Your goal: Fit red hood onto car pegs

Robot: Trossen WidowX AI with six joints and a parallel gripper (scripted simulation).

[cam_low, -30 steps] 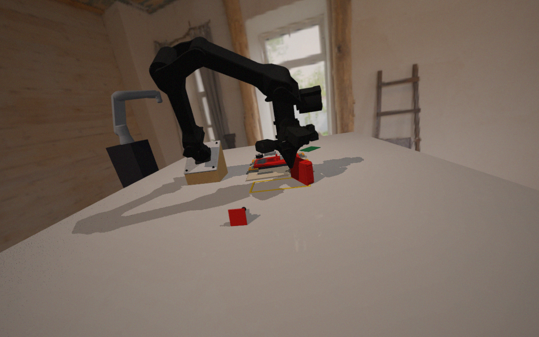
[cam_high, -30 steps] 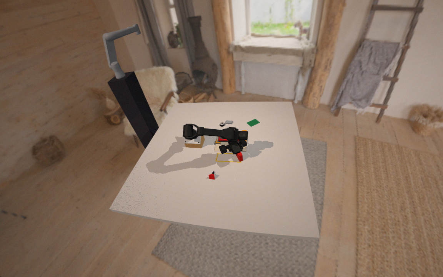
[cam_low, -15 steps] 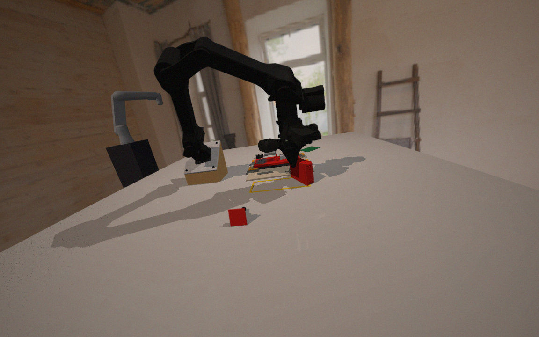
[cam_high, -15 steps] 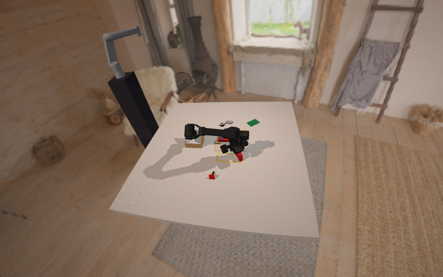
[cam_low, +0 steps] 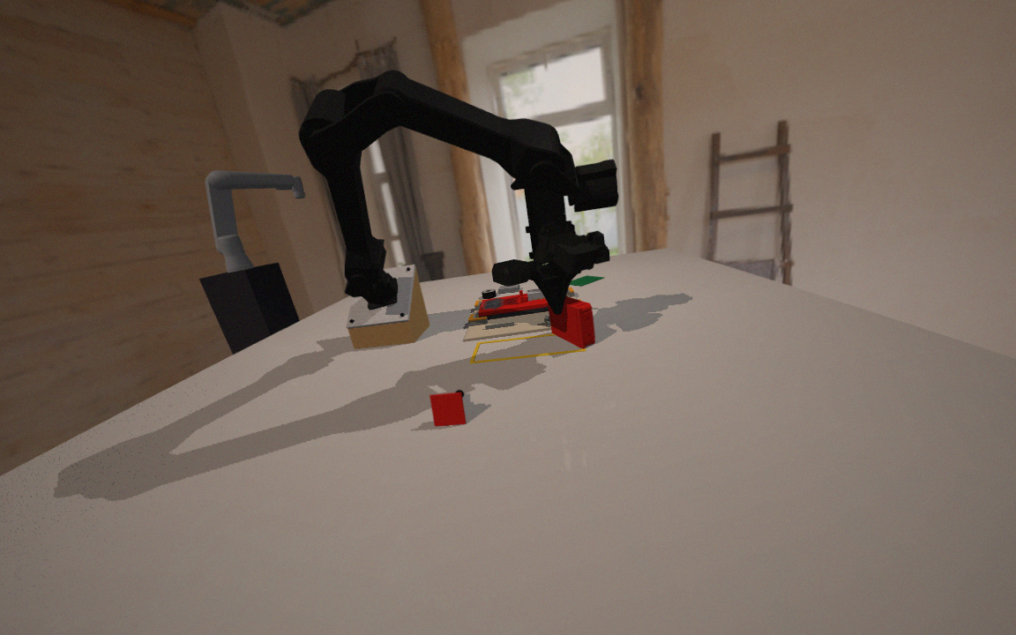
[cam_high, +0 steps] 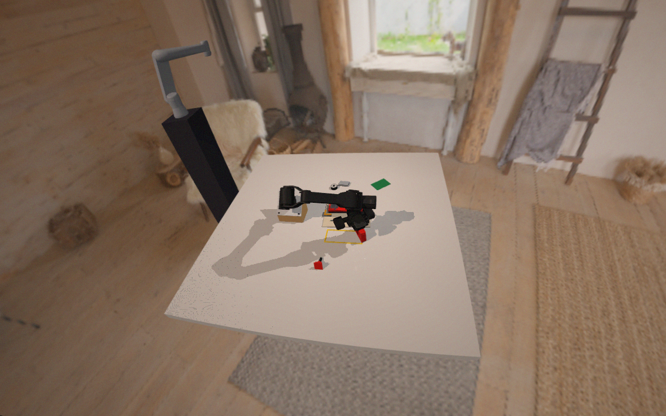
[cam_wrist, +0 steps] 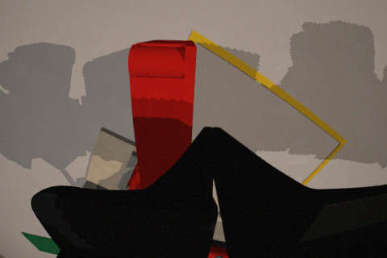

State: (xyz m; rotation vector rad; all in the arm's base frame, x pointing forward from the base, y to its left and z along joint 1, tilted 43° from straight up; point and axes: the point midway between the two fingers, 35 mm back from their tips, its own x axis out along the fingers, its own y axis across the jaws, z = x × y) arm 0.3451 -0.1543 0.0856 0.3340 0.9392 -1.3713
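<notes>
The hood (cam_high: 361, 236) (cam_low: 578, 324) (cam_wrist: 161, 93), a red shell, stands up on edge on the table at the right end of the yellow outline. My gripper (cam_low: 558, 310) (cam_wrist: 211, 135) is shut with nothing between its fingertips. Its tips point down right beside the hood in the exterior view; whether they touch it I cannot tell. The red car chassis (cam_high: 336, 209) (cam_low: 513, 306) sits in its jig just behind, partly covered by the arm in the top view. The pegs and engine block are too small or hidden to make out.
The yellow outline (cam_high: 343, 242) (cam_low: 527, 355) (cam_wrist: 242, 70) lies in front of the jig. A small red block (cam_high: 318, 264) (cam_low: 447, 408) with a black knob stands nearer the front. A green sheet (cam_high: 380, 184) (cam_low: 586, 280), a grey plate (cam_high: 344, 183) and a wheel (cam_high: 333, 186) lie behind.
</notes>
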